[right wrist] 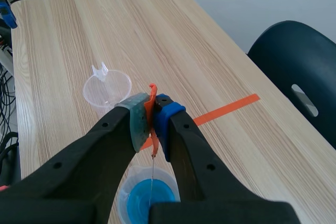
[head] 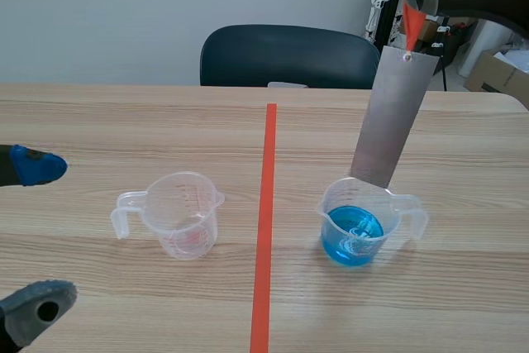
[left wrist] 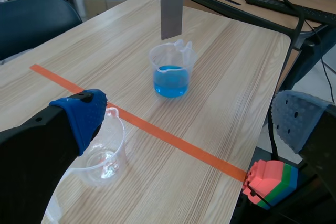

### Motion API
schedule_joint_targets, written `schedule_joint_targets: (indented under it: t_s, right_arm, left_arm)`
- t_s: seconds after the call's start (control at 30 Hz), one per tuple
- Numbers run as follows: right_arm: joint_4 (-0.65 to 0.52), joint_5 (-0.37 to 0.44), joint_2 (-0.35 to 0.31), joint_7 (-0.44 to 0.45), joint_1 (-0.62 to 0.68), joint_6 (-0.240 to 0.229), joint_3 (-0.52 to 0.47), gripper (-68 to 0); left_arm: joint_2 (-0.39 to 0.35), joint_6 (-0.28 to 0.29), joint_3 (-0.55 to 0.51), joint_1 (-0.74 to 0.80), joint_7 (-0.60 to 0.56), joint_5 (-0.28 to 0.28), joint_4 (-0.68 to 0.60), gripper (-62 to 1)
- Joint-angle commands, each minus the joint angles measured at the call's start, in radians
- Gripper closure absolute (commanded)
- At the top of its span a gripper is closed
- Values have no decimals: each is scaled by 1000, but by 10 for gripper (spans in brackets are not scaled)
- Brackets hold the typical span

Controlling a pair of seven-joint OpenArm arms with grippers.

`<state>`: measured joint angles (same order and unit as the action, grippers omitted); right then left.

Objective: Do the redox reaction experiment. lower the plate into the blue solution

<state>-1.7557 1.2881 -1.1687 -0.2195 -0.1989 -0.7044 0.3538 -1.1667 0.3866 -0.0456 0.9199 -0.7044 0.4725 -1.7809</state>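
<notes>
— Nearest us is our left hand [head: 40, 237], fingers spread wide and grasping nothing, high over the counter [head: 124, 121] beside the clear measuring cup [head: 182, 217].
— Agreed. And our right hand [right wrist: 149, 121]?
— Raised and clenched on an orange tab [right wrist: 151, 98], from which the grey metal plate [head: 393, 117] hangs.
— Where do we place the plate?
— Over the beaker [head: 368, 197] that holds the blue solution [head: 354, 237]. Its lower edge is just above the rim, and from our left wrist we see it clear of the liquid.
— Tilted?
— Slightly in our scene view, with the lower end leaning toward the orange tape line [head: 264, 229]. That line runs between the measuring cup and the beaker, which stand well apart.
— Beyond the counter we see a dark chair [head: 285, 55].
</notes>
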Motion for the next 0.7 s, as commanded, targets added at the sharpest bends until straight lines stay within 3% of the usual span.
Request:
schedule_joint_targets:
  t_s: [0.0, 0.67]
  right_arm:
    - [-4, 0, 6, 8, -6, -4, -6, -2]
    - [-3, -56, 66, -1, 50, -8, -6, -2]
  left_arm:
    - [6, 2, -9, 14, -18, 7, -12, -623]
    - [41, 2, -48, 33, -37, 7, -12, -623]
